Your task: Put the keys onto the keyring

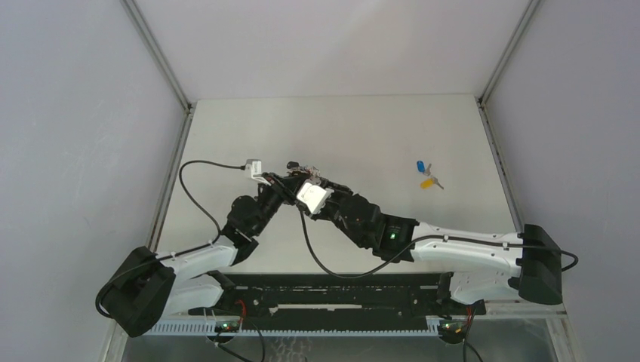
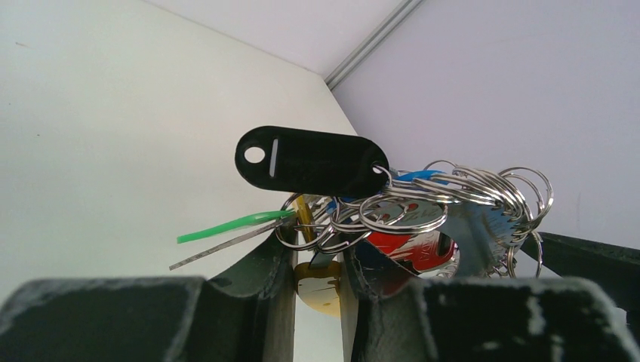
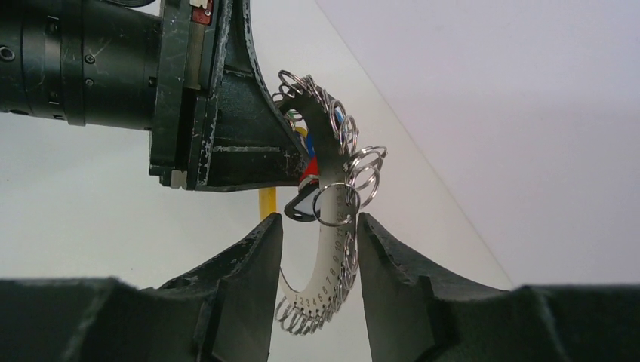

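Left hand (image 2: 317, 253) clenched on the keyring (image 2: 423, 196) over mid-table (image 1: 340, 128). Right hand (image 3: 318, 226) is released, its fingers straddling the rings. The keys (image 1: 428, 182) lie apart at 3 o'clock. Best course: steady the bunch, single out one ring, then fetch a key.

Above black mounting rail (image 1: 332, 300): black bases, white lower links, black upper joints. On right arm (image 1: 468, 250) wrist, green light (image 1: 392, 235). Black cable (image 1: 182, 185) loops off left arm (image 1: 200, 258). Fingers of left tool (image 2: 317, 253) and right tool (image 3: 317, 222) black, paint scuffed grey.
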`<state>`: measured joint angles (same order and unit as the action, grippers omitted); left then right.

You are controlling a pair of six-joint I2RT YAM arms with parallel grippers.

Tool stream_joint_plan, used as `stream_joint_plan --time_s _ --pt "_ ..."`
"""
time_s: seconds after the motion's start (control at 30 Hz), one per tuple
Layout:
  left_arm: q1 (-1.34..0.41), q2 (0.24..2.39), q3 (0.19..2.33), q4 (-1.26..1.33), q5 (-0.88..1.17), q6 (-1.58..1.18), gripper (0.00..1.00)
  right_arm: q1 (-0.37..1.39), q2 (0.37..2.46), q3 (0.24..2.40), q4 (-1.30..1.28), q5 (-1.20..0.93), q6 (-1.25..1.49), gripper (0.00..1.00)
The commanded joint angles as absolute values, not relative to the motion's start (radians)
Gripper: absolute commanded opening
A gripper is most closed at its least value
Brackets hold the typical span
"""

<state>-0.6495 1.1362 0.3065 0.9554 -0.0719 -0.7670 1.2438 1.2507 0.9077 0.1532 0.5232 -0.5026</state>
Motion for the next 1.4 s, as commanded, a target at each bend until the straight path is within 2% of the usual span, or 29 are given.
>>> stream_joint_plan --time_s 0.0,0.37,0.53,0.8,1.1,1.37 --pt "-0.663 1.103 0.294 0.996 -0.116 -0.765 0.0 1.255 1.27 0.956 0.239 0.557 -0.548 0.42" --pt "-0.681 1.083 0.285 0.987 -0.138 -0.76 0.0 1.255 1.348 0.988 0.264 0.631 -0.582 0.39" --pt "-0.684 1.071 0.282 0.975 -0.148 -0.752 0.0 1.255 1.344 0.993 0.241 0.647 -0.577 0.21" --pt "-0.684 1.059 0.269 0.965 -0.168 -0.75 0.0 1.229 1.245 0.994 0.101 0.548 -0.485 0.0" --pt "-0.684 1.042 0.261 0.955 -0.185 -0.755 0.0 1.14 1.132 0.994 -0.011 0.305 -0.338 0.0" --pt "-0.684 1.029 0.258 0.955 -0.173 -0.751 0.0 1.039 1.077 0.98 -0.054 0.107 -0.231 0.04"
